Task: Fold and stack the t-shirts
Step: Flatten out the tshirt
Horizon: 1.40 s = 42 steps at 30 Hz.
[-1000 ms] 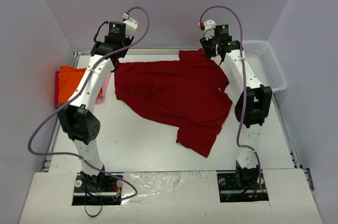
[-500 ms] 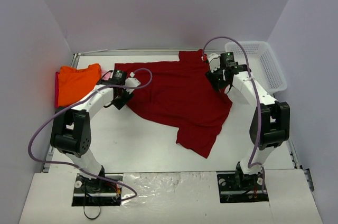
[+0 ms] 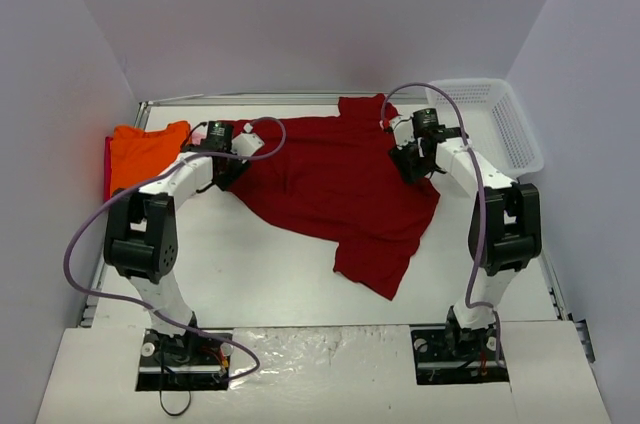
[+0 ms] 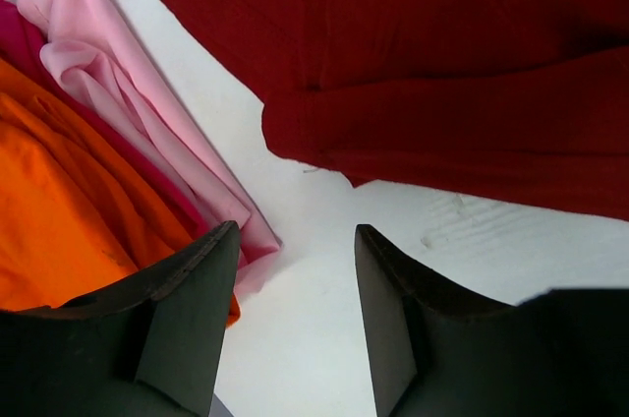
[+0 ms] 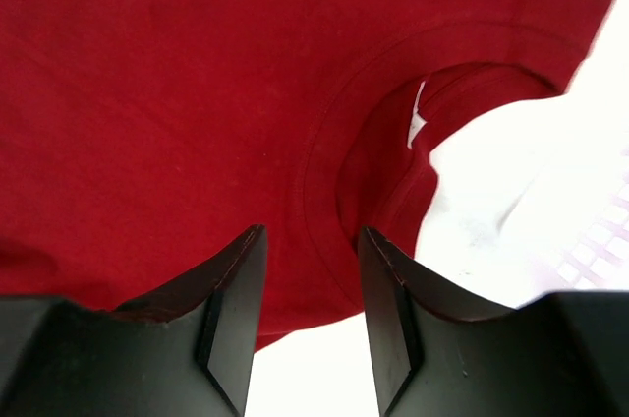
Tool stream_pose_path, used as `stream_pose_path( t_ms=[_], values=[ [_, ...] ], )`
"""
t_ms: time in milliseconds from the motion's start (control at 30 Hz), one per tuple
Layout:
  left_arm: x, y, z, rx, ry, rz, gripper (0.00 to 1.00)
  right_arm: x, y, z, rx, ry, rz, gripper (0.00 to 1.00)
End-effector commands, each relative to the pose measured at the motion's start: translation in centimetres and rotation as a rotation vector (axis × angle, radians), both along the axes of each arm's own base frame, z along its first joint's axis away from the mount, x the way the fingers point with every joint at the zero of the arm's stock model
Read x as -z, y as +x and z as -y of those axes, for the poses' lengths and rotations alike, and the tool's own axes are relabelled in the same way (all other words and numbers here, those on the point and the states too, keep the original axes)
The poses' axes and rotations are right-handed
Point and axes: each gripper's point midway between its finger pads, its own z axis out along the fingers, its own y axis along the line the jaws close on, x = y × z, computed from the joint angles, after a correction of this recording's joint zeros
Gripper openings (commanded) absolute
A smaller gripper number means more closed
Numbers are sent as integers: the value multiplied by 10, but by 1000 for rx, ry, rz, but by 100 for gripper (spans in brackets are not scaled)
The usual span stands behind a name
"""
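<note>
Red shirt (image 3: 330,184) lies spread on the tabletop (image 4: 324,338), just ahead of your left hand (image 4: 295,235), which is released; pink shirt (image 4: 128,92) and orange shirt (image 4: 59,220) sit to its left. Your right hand (image 5: 313,235), released, hovers over the collar (image 5: 319,171).

light: bright, even | shadows: soft | glare: table (image 5: 491,171) blown out

White left arm (image 3: 170,179) and right arm (image 3: 465,166), black joints (image 3: 140,244), lilac cables (image 3: 70,254), black fingers (image 4: 187,309).

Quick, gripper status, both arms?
Left gripper: open, holding nothing.
Right gripper: open, holding nothing, above the collar of the dark red t-shirt.
</note>
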Motion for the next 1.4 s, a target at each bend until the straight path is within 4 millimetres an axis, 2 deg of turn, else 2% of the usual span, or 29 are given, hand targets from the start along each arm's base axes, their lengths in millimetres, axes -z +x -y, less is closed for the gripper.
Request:
stream_pose_path(
  t_ms=[0,200,333,633,967,1233,1367],
  values=[
    [-12,20,-1,21,-28,42,47,11,-3,10,22,-35,-63,38],
    [-4,27,1,33,-78,14,42,23,-4,15,22,-59,-103,35],
    [-2,30,0,34,-87,4,42,29,-3,15,16,-66,-122,34],
    [0,35,6,36,-121,-13,40,33,-4,16,12,-73,-136,34],
    [15,37,7,34,-122,-52,38,36,-6,20,10,-84,-141,33],
    [20,37,8,36,-127,-66,33,38,-7,22,14,-87,-149,32],
    [21,35,9,38,-127,-70,24,37,-7,22,17,-86,-147,33]
  ],
)
